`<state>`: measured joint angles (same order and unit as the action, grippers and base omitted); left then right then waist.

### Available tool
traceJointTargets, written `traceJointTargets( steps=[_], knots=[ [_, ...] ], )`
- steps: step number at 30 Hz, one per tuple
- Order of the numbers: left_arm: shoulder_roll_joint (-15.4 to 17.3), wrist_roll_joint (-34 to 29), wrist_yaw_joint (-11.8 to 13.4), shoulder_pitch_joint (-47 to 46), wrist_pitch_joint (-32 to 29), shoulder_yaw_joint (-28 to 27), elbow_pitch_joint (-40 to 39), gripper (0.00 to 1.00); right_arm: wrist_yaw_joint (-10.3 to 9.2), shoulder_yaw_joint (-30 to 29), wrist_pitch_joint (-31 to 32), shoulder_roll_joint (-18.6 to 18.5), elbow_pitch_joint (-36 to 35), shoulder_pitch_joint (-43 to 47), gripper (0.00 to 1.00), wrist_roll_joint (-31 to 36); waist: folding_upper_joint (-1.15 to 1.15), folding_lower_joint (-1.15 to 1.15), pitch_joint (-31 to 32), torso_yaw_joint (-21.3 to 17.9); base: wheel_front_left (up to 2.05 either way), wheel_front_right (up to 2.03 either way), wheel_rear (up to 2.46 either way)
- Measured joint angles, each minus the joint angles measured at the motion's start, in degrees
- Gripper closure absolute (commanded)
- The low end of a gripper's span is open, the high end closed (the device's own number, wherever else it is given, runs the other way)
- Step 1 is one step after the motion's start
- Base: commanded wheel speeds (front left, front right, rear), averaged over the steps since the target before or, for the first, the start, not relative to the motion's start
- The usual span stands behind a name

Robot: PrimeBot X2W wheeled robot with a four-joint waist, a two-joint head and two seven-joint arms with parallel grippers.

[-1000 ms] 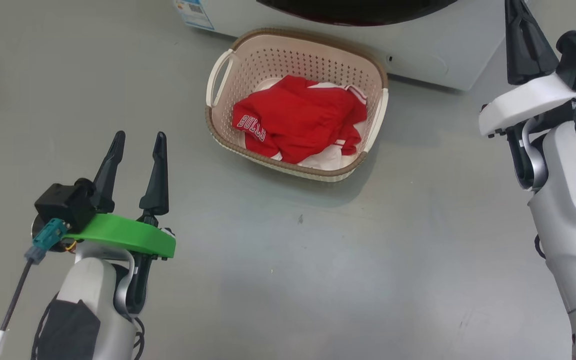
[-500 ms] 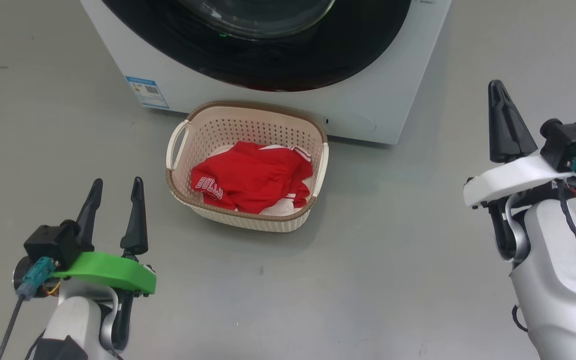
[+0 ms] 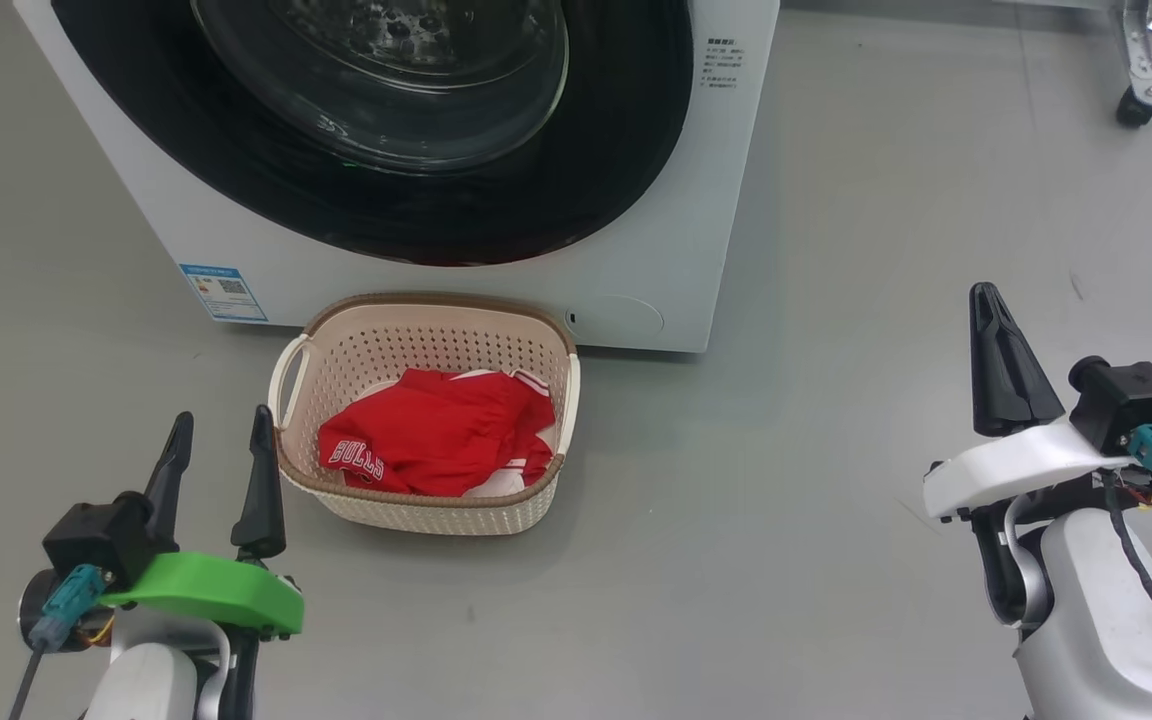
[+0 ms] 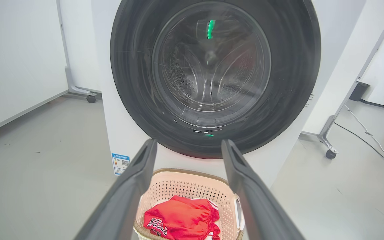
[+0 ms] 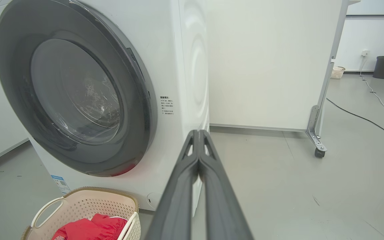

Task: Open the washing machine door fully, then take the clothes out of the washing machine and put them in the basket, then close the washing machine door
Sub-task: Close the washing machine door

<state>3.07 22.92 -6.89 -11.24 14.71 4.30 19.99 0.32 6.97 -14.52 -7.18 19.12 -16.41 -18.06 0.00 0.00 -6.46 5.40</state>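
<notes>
Lower left of head view: left gripper (image 3: 222,420), fingers spread wide, holding nothing, just beside the basket (image 3: 436,298). Lower right: right gripper (image 3: 984,300), fingers pressed together, empty, well apart from it. Centre: the clothes (image 3: 426,440) heaped inside the basket, long axis running left to right, far rim close against the washing machine (image 3: 636,250) front (contact not resolvable). Upper left: the washing machine door (image 3: 616,130), apparently flush and shut, up-frame of both grippers, left arm nearer. Task judged complete; bare floor (image 3: 786,500) at right open for retreat.

You're looking at grey floor (image 3: 786,560), white wheeled partitions (image 5: 272,66), a dark cable (image 5: 358,115) lying beside one, and 1 dark bin (image 5: 383,67) well behind.
</notes>
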Motion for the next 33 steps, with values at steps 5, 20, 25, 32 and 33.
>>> traceJointTargets(
  steps=[5,20,25,32,33],
  knots=[
    [0.0,-0.91,0.0,1.34,0.0,-0.2,-0.11,0.0,0.09,0.02,0.0,0.49,-1.01,2.69,0.82,0.03,0.0,0.0,1.21,-1.31,0.0,0.0,0.0],
    [-0.19,-1.43,-0.04,3.17,0.0,-0.08,-1.29,0.0,-0.04,-1.37,0.0,1.79,-4.07,9.24,0.0,0.56,0.0,0.0,2.4,-2.9,0.0,0.0,0.0],
    [-0.25,-1.43,-0.05,3.81,0.0,0.4,-1.21,0.0,0.02,-1.34,0.0,2.16,-4.67,10.43,0.0,0.57,0.0,0.0,2.46,-2.95,0.0,0.0,0.0],
    [-0.29,-1.43,-0.07,3.96,0.0,1.31,-1.1,0.0,0.1,-1.36,0.0,2.41,-5.78,10.76,0.0,0.7,0.0,0.0,2.4,-2.92,0.0,0.0,0.0],
    [-0.31,-1.43,-0.07,3.96,0.0,1.46,-1.08,0.0,0.1,-1.37,0.0,2.47,-5.84,10.79,0.0,0.71,0.0,0.0,2.37,-2.89,0.0,0.0,0.0]
  ],
)
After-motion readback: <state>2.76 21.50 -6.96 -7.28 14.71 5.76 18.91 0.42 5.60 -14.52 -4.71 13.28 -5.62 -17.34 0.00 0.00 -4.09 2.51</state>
